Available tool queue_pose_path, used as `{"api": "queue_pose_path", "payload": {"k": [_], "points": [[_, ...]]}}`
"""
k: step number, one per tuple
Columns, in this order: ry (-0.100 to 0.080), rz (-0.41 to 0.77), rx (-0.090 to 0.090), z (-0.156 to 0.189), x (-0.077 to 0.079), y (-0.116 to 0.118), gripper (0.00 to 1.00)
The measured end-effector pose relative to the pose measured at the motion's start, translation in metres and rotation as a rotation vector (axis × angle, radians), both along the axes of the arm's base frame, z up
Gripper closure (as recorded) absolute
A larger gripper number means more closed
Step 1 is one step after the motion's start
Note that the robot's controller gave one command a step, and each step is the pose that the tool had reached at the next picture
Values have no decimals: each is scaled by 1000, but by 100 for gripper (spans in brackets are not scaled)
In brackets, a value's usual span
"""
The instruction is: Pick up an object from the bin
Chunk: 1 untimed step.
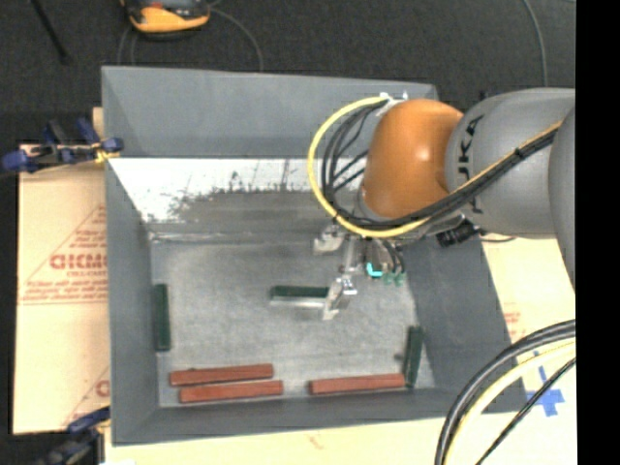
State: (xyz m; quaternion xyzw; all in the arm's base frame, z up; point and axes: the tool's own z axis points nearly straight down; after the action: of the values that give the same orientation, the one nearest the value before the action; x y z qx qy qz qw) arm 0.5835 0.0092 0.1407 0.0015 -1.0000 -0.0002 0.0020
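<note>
Grey metal formed the bin [126, 260], its floor scuffed and speckled. Nearest the camera, three flat bars lay along the front wall. At the left lay the front red bar [231, 389], with the second red bar [221, 374] just behind it and parallel. The third red bar [356, 386] lay to the right, apart from the pair. At the right corner, the right green bar [414, 355] leaned against the side wall, its lower end near the third red bar. Across the floor, the left green bar [160, 318] lay along the left wall.

Farther in, near the middle of the floor, lay the middle green bar [298, 292], short and dark. Its right end was at the claw [336, 298], which hung low over the floor. Whether the claw was open or closed, or had hold of that bar, could not be told.

Above it sat the orange cover [407, 158], ringed by yellow and black cables [325, 163]. The grey arm [513, 163] bore black letters, "KU" being readable. Beyond the far wall, an orange device [163, 3] lay on the dark floor.
</note>
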Motion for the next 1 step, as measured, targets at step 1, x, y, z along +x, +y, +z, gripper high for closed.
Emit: {"api": "queue_pose_path", "payload": {"k": [1], "points": [[-8,0,0,5,2,0,0]]}}
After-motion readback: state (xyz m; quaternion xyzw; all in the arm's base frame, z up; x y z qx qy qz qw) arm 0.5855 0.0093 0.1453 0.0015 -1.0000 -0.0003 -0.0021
